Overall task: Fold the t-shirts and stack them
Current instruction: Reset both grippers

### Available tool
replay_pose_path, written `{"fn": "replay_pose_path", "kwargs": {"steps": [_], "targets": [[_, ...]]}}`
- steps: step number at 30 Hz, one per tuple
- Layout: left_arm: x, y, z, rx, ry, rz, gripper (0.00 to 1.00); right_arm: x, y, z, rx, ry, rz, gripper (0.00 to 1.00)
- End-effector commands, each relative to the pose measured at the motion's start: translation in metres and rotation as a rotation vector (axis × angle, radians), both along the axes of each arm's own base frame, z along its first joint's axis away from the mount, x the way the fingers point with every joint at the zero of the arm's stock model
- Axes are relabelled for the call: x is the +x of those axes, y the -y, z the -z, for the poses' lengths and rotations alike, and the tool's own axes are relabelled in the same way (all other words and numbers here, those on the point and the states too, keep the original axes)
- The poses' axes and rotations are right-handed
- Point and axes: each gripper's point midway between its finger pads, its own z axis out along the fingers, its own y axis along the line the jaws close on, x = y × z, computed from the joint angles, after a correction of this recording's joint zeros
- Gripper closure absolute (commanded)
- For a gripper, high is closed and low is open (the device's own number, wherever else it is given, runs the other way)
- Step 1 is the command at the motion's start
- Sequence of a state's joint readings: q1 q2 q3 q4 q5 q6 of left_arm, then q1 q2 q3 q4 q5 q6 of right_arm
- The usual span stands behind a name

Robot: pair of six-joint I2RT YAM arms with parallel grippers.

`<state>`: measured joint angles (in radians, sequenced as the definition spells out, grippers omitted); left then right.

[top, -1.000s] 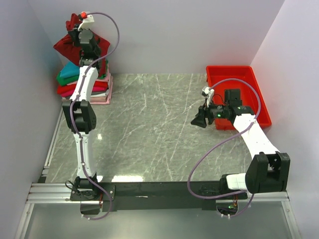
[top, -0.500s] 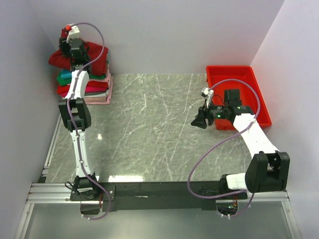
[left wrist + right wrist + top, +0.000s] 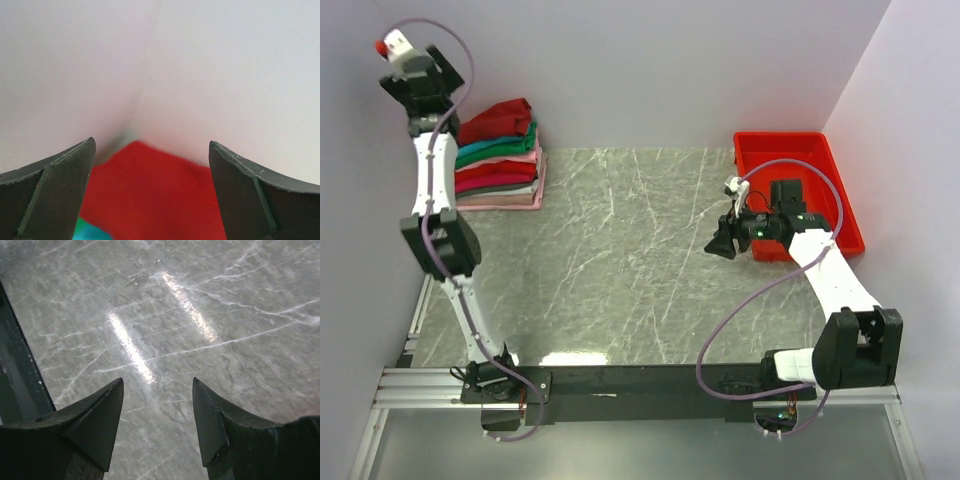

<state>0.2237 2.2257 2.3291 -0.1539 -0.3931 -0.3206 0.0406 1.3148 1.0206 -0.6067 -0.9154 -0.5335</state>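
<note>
The t-shirts form a folded stack [image 3: 500,160] in the far left corner of the table, with a dark red shirt [image 3: 498,120] on top and teal, pink and magenta layers below it. My left gripper [image 3: 420,88] is raised up and to the left of the stack, against the wall. Its jaws stand wide open with nothing between them. In the left wrist view the left gripper [image 3: 151,150] frames the red shirt [image 3: 155,195] lying below, with a teal edge [image 3: 87,231] at the lower left. My right gripper [image 3: 720,240] hovers open over bare marble, as the right wrist view shows around the gripper [image 3: 157,385].
A rigid red plastic tray [image 3: 820,150] stands at the far right, just behind the right arm. White walls close in on the left, back and right. The marble table top [image 3: 620,260] stretches between the stack and the tray. A black rail [image 3: 15,385] runs along the table edge.
My left gripper opened and let the dark red shirt drop onto the stack, then swung left towards the wall. The right arm has not moved.
</note>
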Motion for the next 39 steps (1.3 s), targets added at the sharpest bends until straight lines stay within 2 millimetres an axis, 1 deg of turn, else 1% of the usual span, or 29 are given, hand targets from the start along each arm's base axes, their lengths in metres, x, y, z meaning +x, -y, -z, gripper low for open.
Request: {"fn": "replay_pose_path", "kwargs": {"steps": [1, 2, 3, 4, 5, 6, 7, 8, 9, 10, 11, 12, 13, 14, 15, 16, 17, 18, 19, 20, 21, 22, 24, 26, 27, 28, 29, 33, 39], "targets": [[-0.059, 0.075, -0.143, -0.076, 0.272, 0.277, 0.01, 0.005, 0.009, -0.028, -0.042, 0.129, 0.025, 0.36], [-0.068, 0.083, -0.145, -0.080, 0.263, 0.315, 0.01, 0.006, 0.012, -0.031, -0.057, 0.150, 0.031, 0.36], [-0.071, 0.091, -0.126, -0.087, 0.212, 0.353, 0.01, 0.006, 0.015, -0.037, -0.073, 0.181, 0.048, 0.36], [-0.099, 0.109, -0.153, -0.057, 0.245, 0.426, 0.01, 0.007, 0.018, -0.041, -0.084, 0.202, 0.065, 0.36], [-0.112, 0.114, -0.152, -0.053, 0.235, 0.451, 0.00, 0.010, 0.026, -0.043, -0.113, 0.218, 0.104, 0.34], [-0.118, 0.119, -0.123, -0.083, 0.181, 0.476, 0.01, 0.010, 0.032, -0.053, -0.123, 0.255, 0.133, 0.33], [-0.152, 0.134, -0.146, -0.071, 0.220, 0.531, 0.01, 0.014, 0.036, -0.061, -0.130, 0.292, 0.166, 0.32], [-0.166, 0.140, -0.141, -0.087, 0.211, 0.569, 0.01, 0.018, 0.046, -0.065, -0.153, 0.302, 0.244, 0.28], [-0.175, 0.146, -0.103, -0.138, 0.137, 0.604, 0.01, 0.019, 0.061, -0.074, -0.157, 0.335, 0.326, 0.27], [-0.208, 0.158, -0.115, -0.129, 0.160, 0.637, 0.01, 0.025, 0.070, -0.084, -0.160, 0.379, 0.389, 0.26], [-0.223, 0.165, -0.102, -0.154, 0.133, 0.663, 0.01, 0.025, 0.076, -0.090, -0.135, 0.371, 0.462, 0.22], [-0.232, 0.169, -0.058, -0.208, 0.056, 0.666, 0.01, 0.024, 0.092, -0.097, -0.149, 0.393, 0.566, 0.20], [-0.262, 0.180, -0.060, -0.198, 0.063, 0.681, 0.01, 0.025, 0.097, -0.105, -0.107, 0.394, 0.641, 0.16], [-0.276, 0.188, -0.046, -0.197, 0.036, 0.712, 0.00, 0.025, 0.103, -0.111, -0.091, 0.400, 0.697, 0.12], [-0.298, 0.198, -0.023, -0.205, 0.013, 0.732, 0.01, 0.023, 0.118, -0.122, -0.085, 0.449, 0.802, 0.11], [-0.310, 0.203, -0.008, -0.198, -0.021, 0.750, 0.01, 0.022, 0.125, -0.127, -0.017, 0.433, 0.901, 0.11], [-0.321, 0.205, 0.003, -0.189, -0.046, 0.751, 0.01, 0.021, 0.135, -0.120, 0.005, 0.423, 0.995, 0.11], [-0.331, 0.207, 0.023, -0.202, -0.090, 0.748, 0.01, 0.014, 0.145, -0.131, 0.053, 0.449, 1.085, 0.10], [-0.350, 0.209, 0.025, -0.167, -0.092, 0.737, 0.01, 0.012, 0.158, -0.133, 0.077, 0.451, 1.190, 0.10], [-0.357, 0.206, 0.028, -0.155, -0.094, 0.706, 0.01, 0.010, 0.167, -0.131, 0.070, 0.448, 1.243, 0.09], [-0.371, 0.209, 0.033, -0.142, -0.079, 0.705, 0.01, 0.006, 0.171, -0.127, 0.063, 0.430, 1.279, 0.09], [-0.376, 0.212, 0.035, -0.136, -0.075, 0.710, 0.01, 0.004, 0.178, -0.125, 0.061, 0.416, 1.331, 0.09], [-0.386, 0.217, 0.043, -0.134, -0.068, 0.727, 0.01, 0.001, 0.182, -0.116, 0.034, 0.388, 1.353, 0.09], [-0.389, 0.220, 0.047, -0.139, -0.073, 0.741, 0.01, -0.001, 0.185, -0.106, 0.007, 0.382, 1.360, 0.09], [-0.389, 0.219, 0.050, -0.143, -0.082, 0.733, 0.01, -0.003, 0.186, -0.108, 0.010, 0.400, 1.366, 0.09], [-0.389, 0.219, 0.049, -0.143, -0.081, 0.731, 0.00, -0.004, 0.188, -0.111, 0.016, 0.424, 1.374, 0.09], [-0.390, 0.220, 0.049, -0.138, -0.083, 0.735, 0.01, -0.007, 0.189, -0.108, 0.009, 0.438, 1.374, 0.09], [-0.390, 0.223, 0.047, -0.133, -0.077, 0.749, 0.01, -0.013, 0.192, -0.110, 0.000, 0.470, 1.385, 0.09], [-0.393, 0.224, 0.046, -0.124, -0.082, 0.748, 0.01, -0.014, 0.189, -0.107, -0.033, 0.493, 1.337, 0.09]]}}
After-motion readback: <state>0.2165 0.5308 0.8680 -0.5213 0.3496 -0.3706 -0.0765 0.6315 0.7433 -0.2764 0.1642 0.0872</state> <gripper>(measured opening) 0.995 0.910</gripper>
